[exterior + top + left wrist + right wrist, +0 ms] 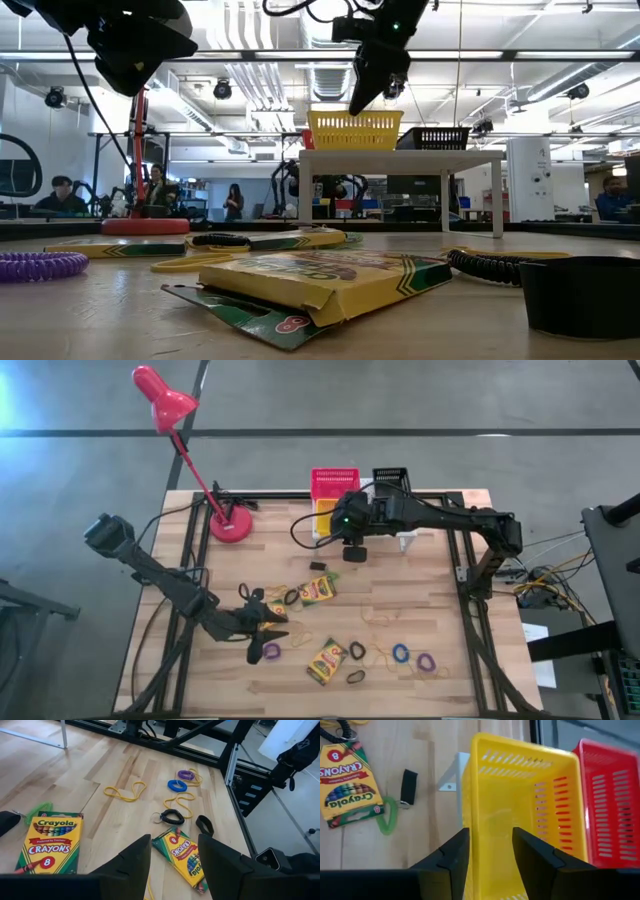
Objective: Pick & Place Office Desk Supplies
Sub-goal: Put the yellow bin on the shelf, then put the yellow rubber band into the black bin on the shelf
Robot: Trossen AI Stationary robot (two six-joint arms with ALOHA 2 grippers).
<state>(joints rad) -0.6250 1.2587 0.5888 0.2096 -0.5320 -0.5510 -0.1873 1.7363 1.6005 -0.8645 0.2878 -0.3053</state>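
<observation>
Item: our right gripper [489, 857], fingers parted and empty, hangs directly over the yellow plastic mesh basket [520, 815] on the white shelf [400, 160]; our open left gripper [174, 865] waits above the flat yellow-and-green crayon box [182, 856].

Red desk lamp [165, 400] on table [440, 620]; white shelf [400, 158] behind.

At the back of the worktop [420, 610] three baskets [334, 484] sit clustered on the shelf [410, 541] with the lamp [231, 525] to their left, while crayon boxes [318, 591] and elastic loops [401, 654] lie scattered across the front half.
</observation>
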